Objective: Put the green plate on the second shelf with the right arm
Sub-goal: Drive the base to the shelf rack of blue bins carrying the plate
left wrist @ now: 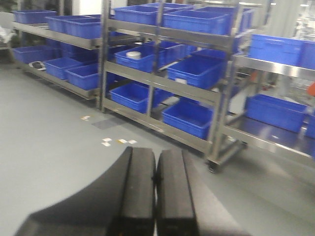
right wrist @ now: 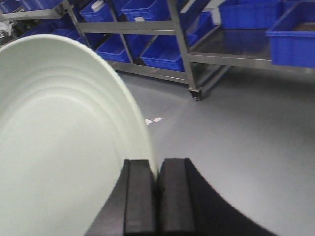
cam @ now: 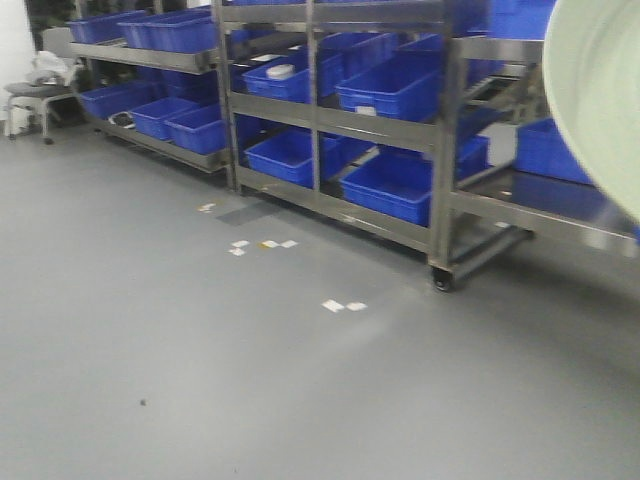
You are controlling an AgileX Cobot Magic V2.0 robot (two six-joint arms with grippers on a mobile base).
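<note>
Green plate [right wrist: 64, 137]: was clamped by its rim and tilted steeply on edge, aloft over the floor and well apart from the racks. Its pale edge also filled the upper right corner of the front view [cam: 600, 100].
Right gripper [right wrist: 158, 172]: was closed upon the plate's rim, one black pad pressed to each face of it.
Left gripper [left wrist: 156, 164]: was seen with its pads together and nothing between them. No part in the hold was taken by it.
Floor [cam: 300, 400]: grey, marked only by paper scraps [cam: 343, 306], was spread between the robot and the shelving.
Steel racks [cam: 440, 130]: were loaded with blue bins [cam: 390, 90]. A bare stretch of shelf [right wrist: 236, 42] was shown on the right-hand rack, beside one bin.
Step in hand: was judged to be the carry, with the plate grasped and lifted but the shelf not yet reached.
Next move: the plate would need to be brought to second-shelf height, turned flat, passed between the uprights clear of the bins, and released only once supported. Which tier counted as second could not be settled from these views.
</note>
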